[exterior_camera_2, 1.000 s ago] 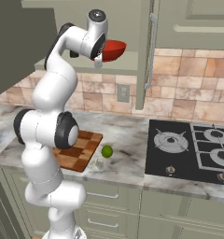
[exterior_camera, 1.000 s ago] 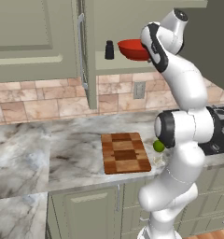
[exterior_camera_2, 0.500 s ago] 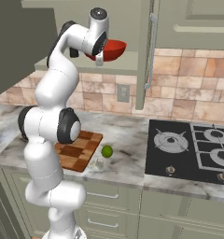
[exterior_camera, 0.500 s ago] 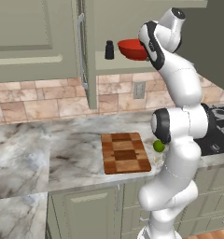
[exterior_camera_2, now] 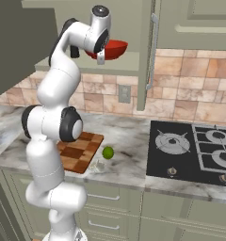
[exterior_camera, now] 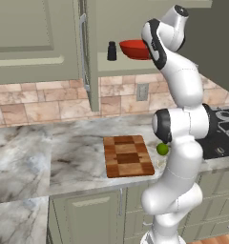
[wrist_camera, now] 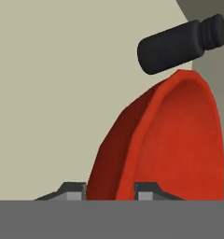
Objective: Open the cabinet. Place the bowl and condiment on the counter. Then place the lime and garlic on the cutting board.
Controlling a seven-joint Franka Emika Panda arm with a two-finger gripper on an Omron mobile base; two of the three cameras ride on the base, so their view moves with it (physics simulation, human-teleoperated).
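A: Left base view, simulated kitchen. What stands where?

B: The sage-green cabinet (exterior_camera: 90, 57) hangs open above the marble counter (exterior_camera: 54, 152). On its shelf a glossy red bowl (exterior_camera: 134, 49) sits just beside a small black condiment bottle (exterior_camera: 111, 50). The white arm reaches up to the bowl, its hand covering the bowl's right side. Below, the chequered cutting board (exterior_camera: 127, 155) lies on the counter, with the lime (exterior_camera: 162, 149) just off its right edge, partly behind the arm.

A: And from the right base view?

B: The gripper (exterior_camera_2: 101, 57) meets the bowl (exterior_camera_2: 114, 48) at its near rim on the cabinet (exterior_camera_2: 148, 52) shelf. The condiment bottle (exterior_camera_2: 75, 51) peeks out behind the arm. On the counter (exterior_camera_2: 129, 141) the lime (exterior_camera_2: 108, 152) rests between the cutting board (exterior_camera_2: 79, 150) and the black hob (exterior_camera_2: 192, 150), with a pale garlic bulb (exterior_camera_2: 99, 165) just in front of it, near the counter's edge.

A: The hand view?

B: The gripper (wrist_camera: 110, 190) straddles the bowl's (wrist_camera: 179, 140) rim, one fingertip on each face of the red wall, the jaws pinching it. The condiment bottle (wrist_camera: 181, 43) shows past the far rim, close to the bowl; whether they touch cannot be told.
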